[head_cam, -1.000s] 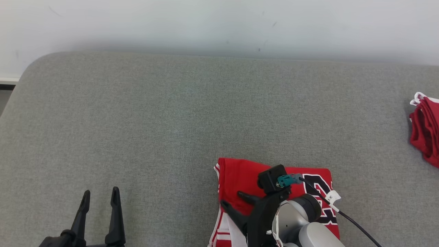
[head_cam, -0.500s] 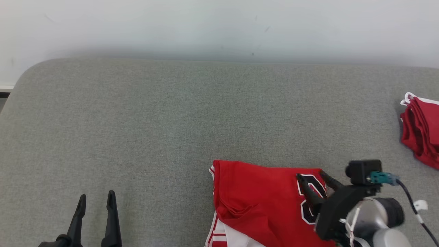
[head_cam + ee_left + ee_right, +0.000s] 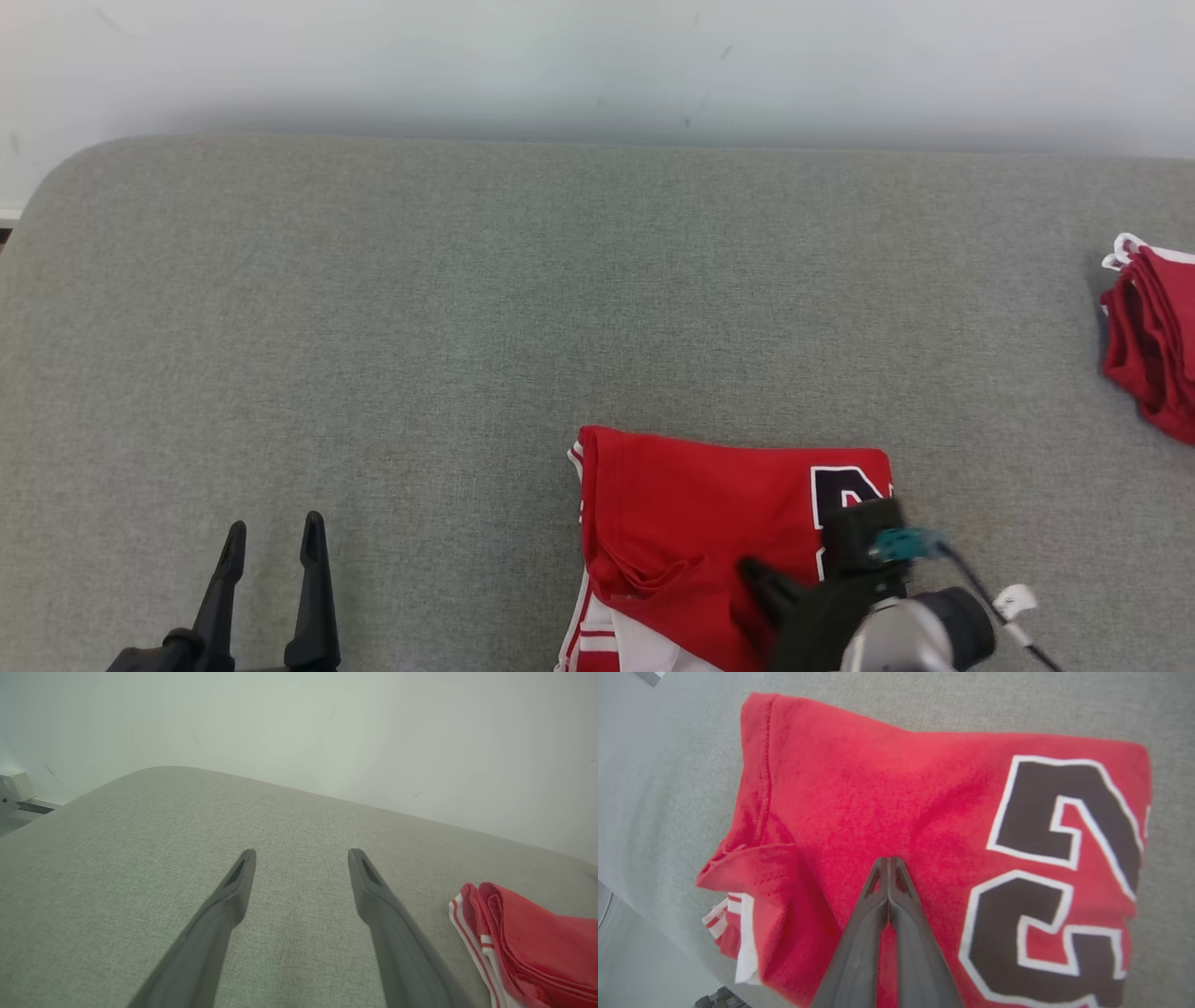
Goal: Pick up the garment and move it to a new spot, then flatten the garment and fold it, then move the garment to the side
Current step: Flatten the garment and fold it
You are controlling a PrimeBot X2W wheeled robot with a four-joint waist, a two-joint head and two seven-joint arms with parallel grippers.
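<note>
The right gripper [image 3: 888,861] has its two dark fingers pressed together, tips over the folded garment [image 3: 859,788] on the grey cushion [image 3: 668,788]. The black "23" [image 3: 1036,798] lies right; the white sleeve [image 3: 746,947] peeks out near-left.

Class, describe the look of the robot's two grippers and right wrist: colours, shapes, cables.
Left gripper and right gripper: each two long, tapering dark fingers. Right wrist: rounded silver-grey housing, black camera box, teal plug, black cable with white tag.

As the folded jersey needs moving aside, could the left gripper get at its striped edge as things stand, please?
Probably yes: the left gripper stands open, and only bare cushion lies between it and the striped edge of the jersey.
</note>
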